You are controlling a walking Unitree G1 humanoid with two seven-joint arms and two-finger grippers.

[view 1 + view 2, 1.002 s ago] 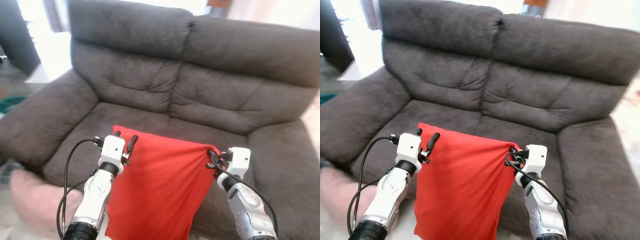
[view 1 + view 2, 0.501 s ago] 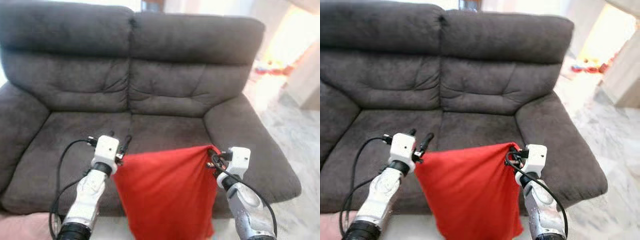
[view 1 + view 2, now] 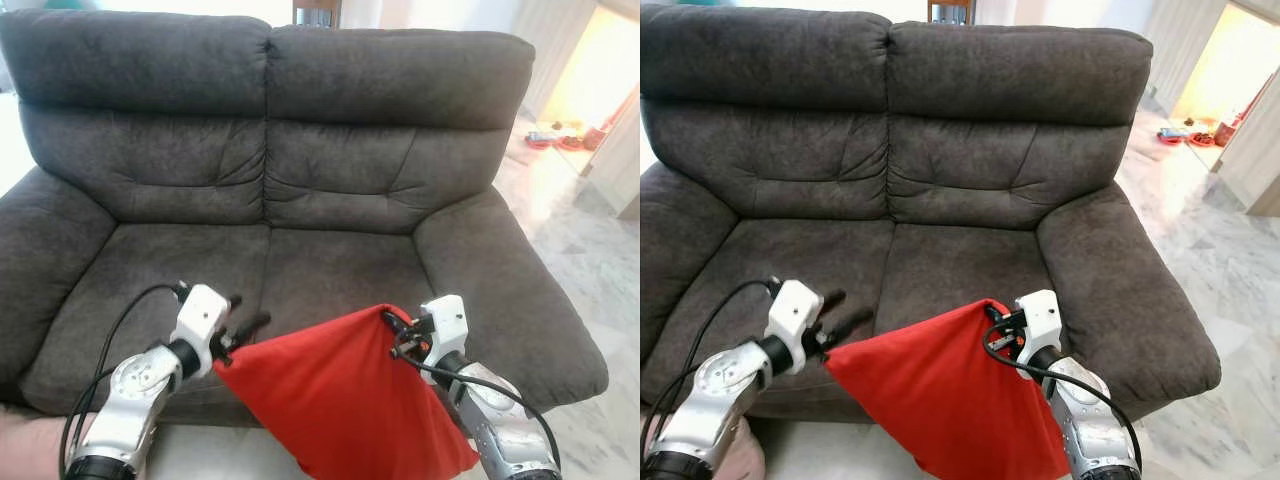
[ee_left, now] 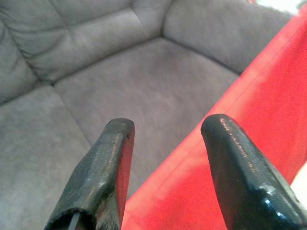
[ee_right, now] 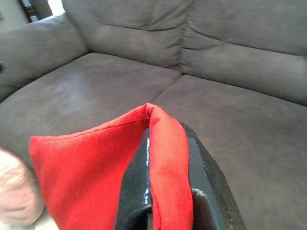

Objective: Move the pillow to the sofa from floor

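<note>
Dark grey two-seat fabric sofa (image 3: 300, 190) straight ahead, seat cushions bare. Pale marble-look floor (image 3: 1220, 330) to the robot's right of it, and below the front edge.

Red square fabric pillow (image 3: 350, 400) is off the floor, hanging in the air in front of the sofa's front edge, tilted: right-hand corner high, left corner lower, rest drooping down toward the floor. Not resting on the seat.

Pale pink soft object (image 5: 14, 191) on the floor at the sofa's left front corner; can't tell what it is.

Right end effector (image 3: 400, 335): fingers pressed together on the pillow's upper corner, red fabric folded over and pinched between the black fingers (image 5: 139, 187) in the right wrist view.

Left end effector (image 3: 240, 332): fingers (image 4: 110, 163) spread apart, nothing between them. Pillow's left corner and edge sit just beside the tips, red edge passing under the gap in the left wrist view; contact unclear.
</note>
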